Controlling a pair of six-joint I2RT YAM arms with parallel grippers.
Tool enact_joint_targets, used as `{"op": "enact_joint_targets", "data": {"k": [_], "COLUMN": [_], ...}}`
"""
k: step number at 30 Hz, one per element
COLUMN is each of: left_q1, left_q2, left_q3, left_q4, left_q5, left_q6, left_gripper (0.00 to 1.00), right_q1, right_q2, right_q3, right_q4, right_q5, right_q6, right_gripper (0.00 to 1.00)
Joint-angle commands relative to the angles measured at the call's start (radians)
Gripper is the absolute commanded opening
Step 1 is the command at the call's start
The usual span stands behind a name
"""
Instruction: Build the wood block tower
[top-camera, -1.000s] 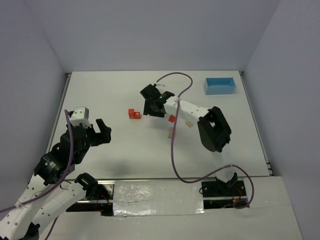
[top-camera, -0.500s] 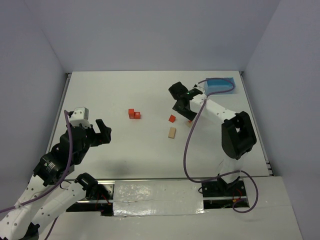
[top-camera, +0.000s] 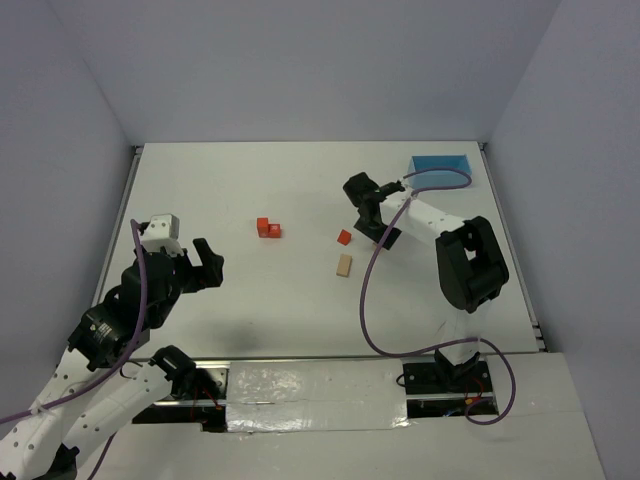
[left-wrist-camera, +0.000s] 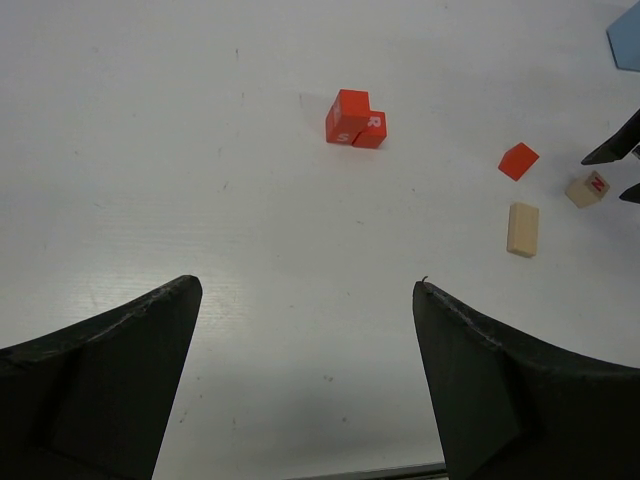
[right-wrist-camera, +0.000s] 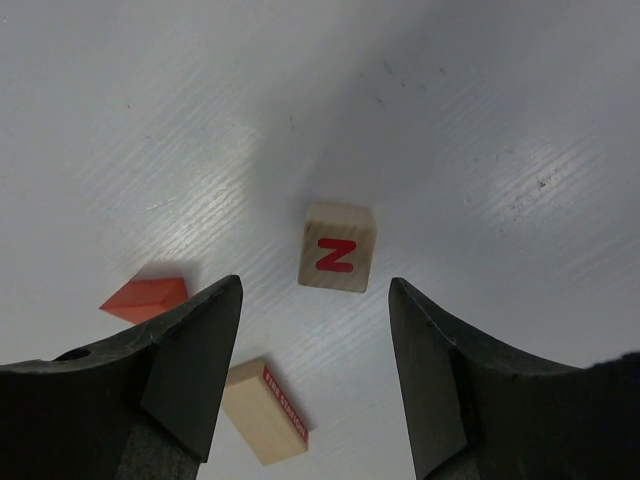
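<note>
We find the N cube (right-wrist-camera: 337, 247) centred just ahead of our right gripper (top-camera: 378, 230), jaws parted and empty; our left gripper (left-wrist-camera: 305, 290), likewise spread empty, sits well to the left.

**Top view.** The right gripper (top-camera: 375, 232) covers the lettered cube (right-wrist-camera: 337, 247), so you cannot locate that cube here. The wood block tower (top-camera: 267, 228) is too small for you to read its faces or count its blocks. The bottom-left edge crops the left arm (top-camera: 60, 420).

**Left wrist view.** The right edge cuts off the blue tray (left-wrist-camera: 627, 36), leaving one corner, and shows only the dark tips of the right gripper. The bottom edge crops the jaws of the left gripper (left-wrist-camera: 305, 288).

**Right wrist view.** One jaw hides part of the red wedge (right-wrist-camera: 147, 298) and one end of the tan plank (right-wrist-camera: 262, 410). Do not rely on the plank's red lettering, which is too small to read.
</note>
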Motion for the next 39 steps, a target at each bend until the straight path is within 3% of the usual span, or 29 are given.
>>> {"op": "enact_joint_targets", "data": {"k": [1,17,39], "left_q1": [-0.007,-0.007,-0.009], "left_q2": [0.008,0.019,0.019], "left_q3": [0.007,0.007,0.007], "left_q4": [0.027,0.027,0.026], "left_q5": [-0.007,-0.009,-0.009], "left_q6": [0.002,0.002,0.001], "left_gripper": [1.0,1.0,1.0], "right_q1": [-0.021,-0.042,-0.042], "right_q2": [0.0,0.025,-0.13], "right_q3": [-0.017,-0.066,-0.115], "right_q4": [0.059,0.128,0.15], "right_q5": [0.011,-0.02,-0.014], "right_q6": [-0.015,-0.03,-0.081], "right_gripper": [0.68,0.52,0.51]}}
